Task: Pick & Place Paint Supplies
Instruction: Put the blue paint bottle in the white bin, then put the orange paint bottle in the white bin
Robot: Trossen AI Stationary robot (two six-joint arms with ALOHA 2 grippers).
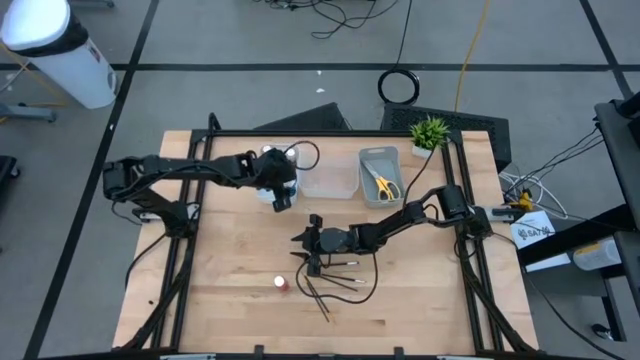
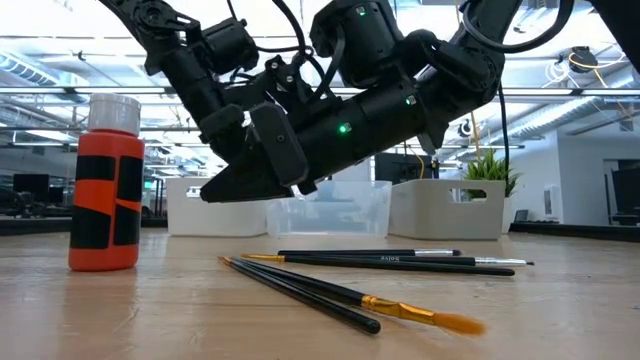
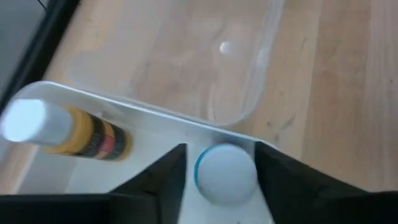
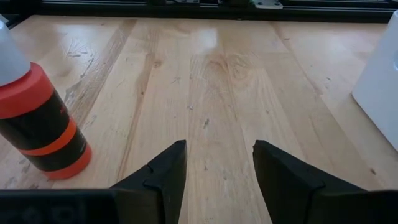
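1. The left gripper (image 1: 281, 197) hung over the white tray (image 1: 268, 192), its fingers opening around a blue-rimmed, pale-capped bottle (image 3: 225, 173) resting on the tray's floor. I judged this bottle to be set down rather than in mid-delivery.
2. Just beyond that gripper, a yellow bottle (image 3: 68, 132) stood upright in the same tray, so one supply looked already stowed.
3. The clear tray (image 1: 329, 180) stood just past the left gripper's fingers; it held nothing.
4. The orange bottle (image 1: 281, 284) stood upright on the table (image 1: 420, 290), ahead of the right gripper (image 1: 306, 244) and off to one side, not yet collected.
5. The right gripper hovered low with its fingers parted and nothing between them.
6. The brushes (image 1: 335, 285) lay loose on the table just beneath and beside the right gripper, still to be picked. Their thin crossed handles seemed likely to make a clean grasp awkward.
7. The scissors (image 1: 385, 185) rested in the grey tray (image 1: 379, 154), well behind the right gripper, apparently already placed.
8. The plant (image 1: 429, 132) stood past the grey tray, clear of both arms.
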